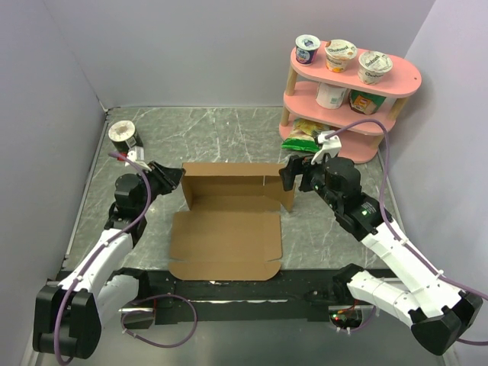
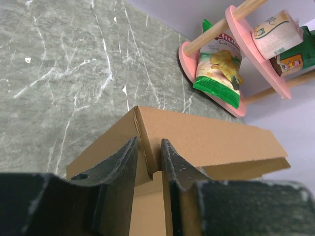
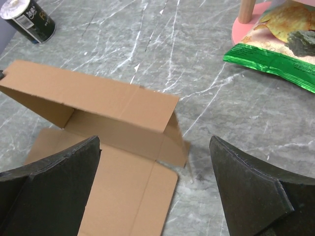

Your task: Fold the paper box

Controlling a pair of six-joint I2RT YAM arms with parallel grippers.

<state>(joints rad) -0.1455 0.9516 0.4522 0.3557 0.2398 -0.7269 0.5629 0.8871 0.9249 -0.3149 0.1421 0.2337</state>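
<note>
The paper box [image 1: 229, 221] lies mid-bench [image 1: 229, 137], plain brown. Its flat panel is toward the arms and its long back wall is raised behind that.

The left claw [image 1: 174, 179] sits at the wall's left end. Its fingers [image 2: 123, 167] are drawn close with a narrow gap, and the corner fold stands in that gap. I cannot tell whether they are pinching it.

The right claw [image 1: 293, 174] is spread wide just beside the wall's right end.

Farther back on the left stands a dark can [image 1: 122, 133] with a script label too small to read. At the far right, a pink shelf [image 1: 404, 80] carries a green chip bag [image 1: 303, 136] with red lettering that is only partly visible. Yogurt cups [image 1: 341, 53] stand on top, their lid print illegible.
</note>
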